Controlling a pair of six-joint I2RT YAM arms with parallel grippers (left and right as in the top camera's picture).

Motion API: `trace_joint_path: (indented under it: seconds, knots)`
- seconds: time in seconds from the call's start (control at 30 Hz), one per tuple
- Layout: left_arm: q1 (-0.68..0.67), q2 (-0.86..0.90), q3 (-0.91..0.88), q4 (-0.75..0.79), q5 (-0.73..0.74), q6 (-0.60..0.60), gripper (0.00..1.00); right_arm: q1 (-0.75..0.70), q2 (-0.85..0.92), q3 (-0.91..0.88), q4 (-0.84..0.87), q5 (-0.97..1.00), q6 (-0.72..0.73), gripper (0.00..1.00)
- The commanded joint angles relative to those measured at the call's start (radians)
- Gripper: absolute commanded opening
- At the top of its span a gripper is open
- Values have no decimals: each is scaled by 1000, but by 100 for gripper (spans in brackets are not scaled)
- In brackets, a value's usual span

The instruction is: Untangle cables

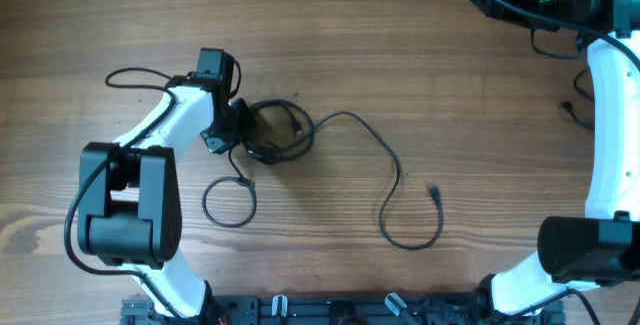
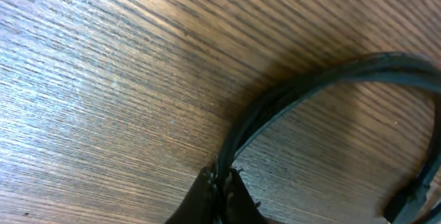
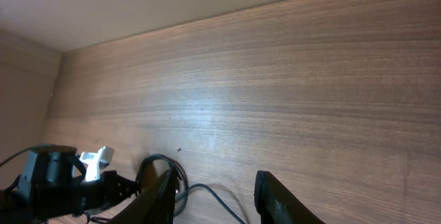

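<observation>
Your left gripper (image 1: 237, 125) sits at the left edge of the knotted bundle of cables (image 1: 283, 130), near the middle of the bench (image 1: 420, 55). Its jaws are pressed together. Your left wrist view shows what the overhead cannot: the dark fingertips (image 2: 238, 200) meet at the bottom of the picture, and a black strand (image 2: 310, 86) runs down into them before arching up and off to the right. That view is close and soft, so the strand seems to be pinched between the tips, though you cannot see how many cords are caught. Only the overhead gives you the whole layout. A small round loop (image 1: 229, 202) lies on the bench just below the bundle. One long cord (image 1: 385, 155) leaves the bundle to the right and curls down and around, ending in a small plug (image 1: 433, 192) that lies well apart from the knot. Your right gripper (image 3: 215, 196) is well away from all this. In the right wrist view its jaws stand spread, with bench and a stretch of cable seen between them and nothing touching either finger. That same view looks across the bench at the left arm (image 3: 62, 182) and the bundle beside it.
</observation>
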Motion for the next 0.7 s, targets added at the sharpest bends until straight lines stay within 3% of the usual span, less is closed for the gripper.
trace_joint_path:
  seconds: [0.0, 0.1, 0.27, 0.37, 0.5, 0.6, 0.67]
  knots:
    - [-2, -18, -1, 10, 2, -5, 4, 13, 13, 3, -6, 5, -17, 39]
    - [-1, -138, 74, -46, 14, 17, 4, 39, 13, 3, -4, 6, -18, 39]
    - [0, -467, 125, -24, 275, 0, 4, 110, 13, 3, 23, 6, -21, 39]
    - [0, -595, 125, -24, 324, -21, 4, 148, 13, 3, 42, 6, -23, 39]
    - [30, -642, 125, 14, 526, -21, 4, 201, 13, 3, 43, -168, -171, 40]
    - [79, -638, 125, 65, 605, -42, 4, 230, 13, 3, 35, -178, -177, 40]
    - [141, -638, 125, 188, 711, -108, 4, 240, 13, 3, 20, -177, -174, 40]
